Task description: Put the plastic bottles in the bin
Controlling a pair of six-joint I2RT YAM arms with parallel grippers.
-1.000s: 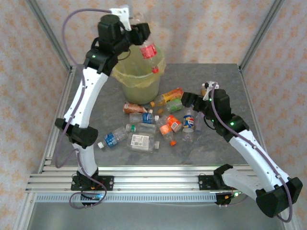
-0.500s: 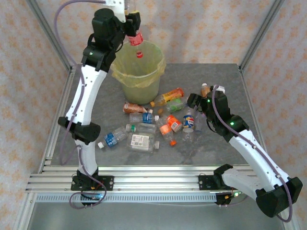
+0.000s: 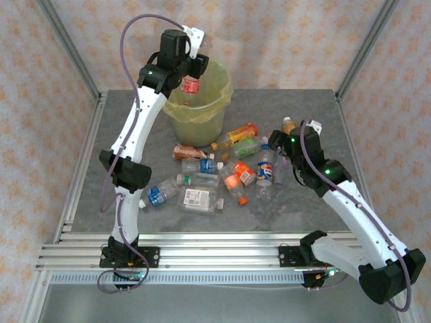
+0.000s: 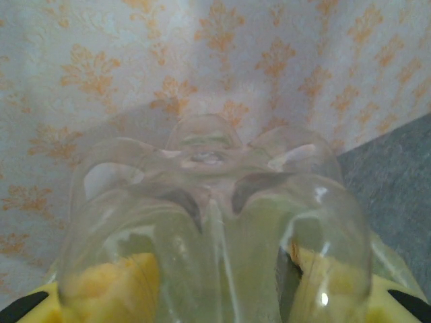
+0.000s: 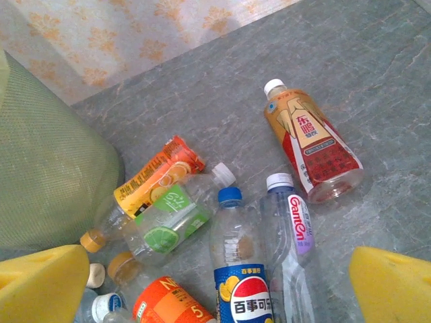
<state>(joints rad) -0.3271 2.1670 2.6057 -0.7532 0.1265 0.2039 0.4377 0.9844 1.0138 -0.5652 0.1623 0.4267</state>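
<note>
While one clear, red-labelled bottle is gripped by the left hand above the single yellow-green bin, about twelve plastic bottles are seen lying on the bench; the right hand is spread wide over them.

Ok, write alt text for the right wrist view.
Plastic bottles lie scattered on a grey table, a Pepsi bottle nearest, between the open right tool's yellow pads. The bin's wall stands at left; a red-labelled bottle lies upper right.
</note>
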